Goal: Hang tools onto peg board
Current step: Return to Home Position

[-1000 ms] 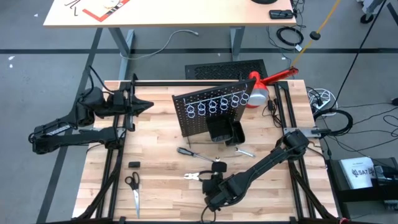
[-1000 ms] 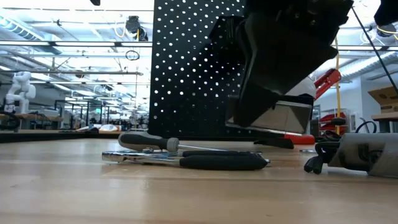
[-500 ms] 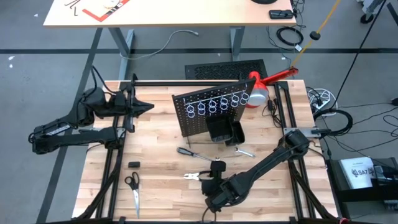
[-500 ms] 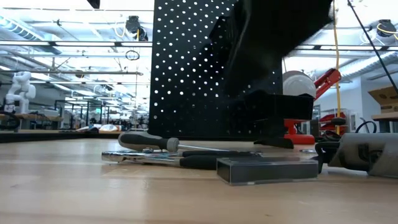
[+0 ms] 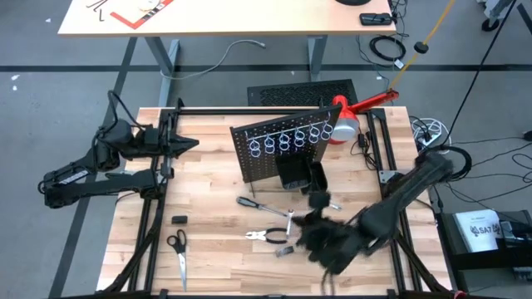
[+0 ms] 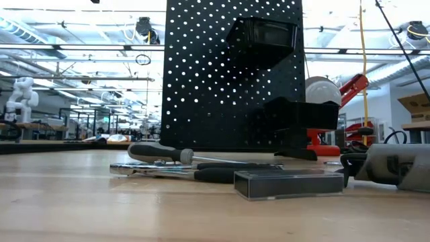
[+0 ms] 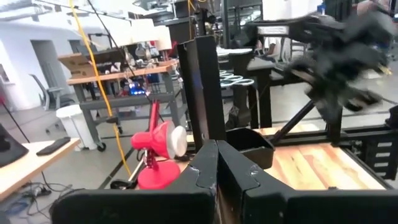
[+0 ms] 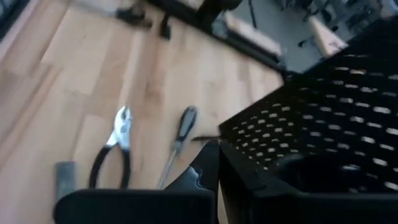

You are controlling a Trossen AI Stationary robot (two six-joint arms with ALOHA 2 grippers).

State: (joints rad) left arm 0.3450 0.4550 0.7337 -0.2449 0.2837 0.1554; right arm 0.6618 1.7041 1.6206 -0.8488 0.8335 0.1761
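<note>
Showing the tabletop point(image 5: 208, 191) from above and at surface level: one peg board point(image 5: 262, 166) stands upright toward the rear centre, its face turned to the front edge. It carries one row of what look like six silver rings point(image 5: 284, 143) and two black bins point(image 5: 299, 174) low on its right half. None of the tools hangs on it. Several lie on the wood in front of it, close together. One screwdriver point(image 5: 258, 205) has its long axis on a diagonal, handle toward the board's left end and shaft toward the front right. One pair of pliers point(image 5: 264, 237) lies crosswise, jaws toward the left edge. One grey block point(image 6: 289, 183) lies flat, nearest the front. One pair of scissors point(image 5: 178, 253) lies well apart near the front-left corner, blades toward the front edge, with one small black block point(image 5: 179, 219) just behind it. Bare wood lies open left of the board and between the scissors and the pliers. One red clamp lamp point(image 5: 339, 105) crowds the board's right rear corner. The left hand point(image 7: 217, 152) waits at the rear left, fingers closed on nothing. The right hand point(image 8: 217, 158), blurred from above, hangs over the front right, its fingers likewise pressed together and empty.
</note>
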